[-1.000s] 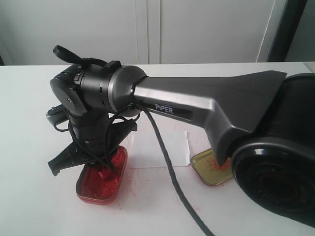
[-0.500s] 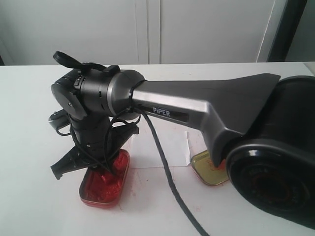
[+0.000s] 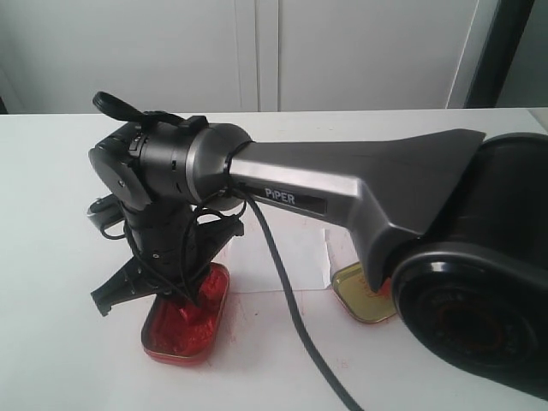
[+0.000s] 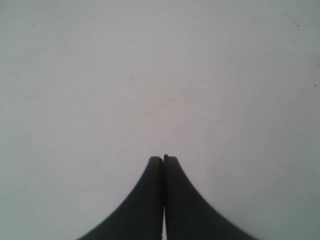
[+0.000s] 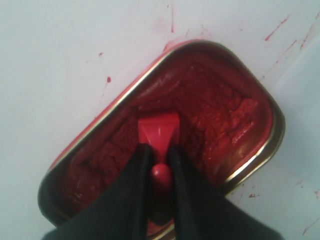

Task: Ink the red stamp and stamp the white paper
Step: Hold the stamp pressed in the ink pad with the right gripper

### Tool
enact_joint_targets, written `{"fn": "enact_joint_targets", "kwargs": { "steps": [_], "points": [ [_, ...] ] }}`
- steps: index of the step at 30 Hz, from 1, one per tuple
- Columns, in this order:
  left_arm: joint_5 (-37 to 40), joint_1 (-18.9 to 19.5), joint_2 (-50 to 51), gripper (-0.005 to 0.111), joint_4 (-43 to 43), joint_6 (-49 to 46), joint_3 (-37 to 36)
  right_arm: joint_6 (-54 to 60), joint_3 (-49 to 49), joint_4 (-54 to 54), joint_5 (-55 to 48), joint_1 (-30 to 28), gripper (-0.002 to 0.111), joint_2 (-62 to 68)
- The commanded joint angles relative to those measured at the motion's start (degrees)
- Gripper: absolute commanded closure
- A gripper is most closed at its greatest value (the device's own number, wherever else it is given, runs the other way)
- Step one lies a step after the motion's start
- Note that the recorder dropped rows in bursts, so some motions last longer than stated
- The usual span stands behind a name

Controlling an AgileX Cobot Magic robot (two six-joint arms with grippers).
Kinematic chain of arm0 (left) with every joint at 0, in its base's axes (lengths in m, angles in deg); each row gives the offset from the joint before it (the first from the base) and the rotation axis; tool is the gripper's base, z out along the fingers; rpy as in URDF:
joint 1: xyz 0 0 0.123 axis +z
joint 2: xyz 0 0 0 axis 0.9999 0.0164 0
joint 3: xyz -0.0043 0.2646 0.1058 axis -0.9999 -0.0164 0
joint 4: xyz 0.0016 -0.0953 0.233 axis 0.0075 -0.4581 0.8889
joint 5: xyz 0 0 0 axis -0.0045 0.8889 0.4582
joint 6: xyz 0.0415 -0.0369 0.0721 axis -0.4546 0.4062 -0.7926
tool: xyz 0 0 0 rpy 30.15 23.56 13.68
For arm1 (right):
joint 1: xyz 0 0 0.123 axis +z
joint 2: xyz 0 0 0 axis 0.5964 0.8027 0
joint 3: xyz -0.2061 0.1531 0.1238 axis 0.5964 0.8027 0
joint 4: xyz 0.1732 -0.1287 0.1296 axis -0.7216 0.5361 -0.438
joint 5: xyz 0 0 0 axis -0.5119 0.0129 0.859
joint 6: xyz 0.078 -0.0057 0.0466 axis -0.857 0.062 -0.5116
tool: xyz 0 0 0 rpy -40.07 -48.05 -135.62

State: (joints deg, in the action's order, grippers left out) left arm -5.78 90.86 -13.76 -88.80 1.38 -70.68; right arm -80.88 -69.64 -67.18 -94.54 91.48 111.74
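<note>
Down at the left of the exterior view, the right arm (image 3: 342, 184) reaches across the middle and blocks much of the scene. Its black cable (image 3: 291, 291) runs in front of the paper (image 3: 295, 253). The paper lies flat on the white surface (image 3: 51, 171), between the ink tin (image 3: 175, 338) and a gold lid (image 3: 353, 301). The arm's elbow hides part of the lid. The wrist body hides the far end of the tin and, from this side, the stamp itself.

The right wrist view shows the stamp (image 5: 159, 131) inside the tin (image 5: 120, 100), well away from the paper. The right gripper (image 5: 159, 150) has its jaws clenched on the stamp's short handle, whose round knob shows between the two black fingers (image 5: 141, 165). The stamp's long axis runs along the fingers, with the base pointing away from the gripper and down into the paste. The flat block base sits on the paste near the tin's middle.

The stamp is smooth, glossy, bright red plastic. The paste is darker red, lumpy and furrowed. The tin is oblong with rounded corners and a thin metal rim. Red flecks and streaks mark the surface around it, and the lid has red smears.

The left gripper (image 4: 163, 160) hangs over bare surface, its jaws pressed together with nothing between them.
</note>
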Motion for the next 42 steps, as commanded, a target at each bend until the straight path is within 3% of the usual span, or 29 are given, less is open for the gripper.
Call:
{"fn": "enact_joint_targets", "kwargs": {
  "steps": [1, 42],
  "points": [
    [0.0, -0.44, -0.23, 0.107, -0.17, 0.17, -0.43, -0.08, -0.06, 0.57, 0.69, 0.05, 0.108, -1.38],
    [0.0, -0.44, -0.23, 0.107, -0.17, 0.17, -0.43, -1.73, 0.06, 4.53, 1.92, 0.66, 0.108, -0.78]
  ]
}}
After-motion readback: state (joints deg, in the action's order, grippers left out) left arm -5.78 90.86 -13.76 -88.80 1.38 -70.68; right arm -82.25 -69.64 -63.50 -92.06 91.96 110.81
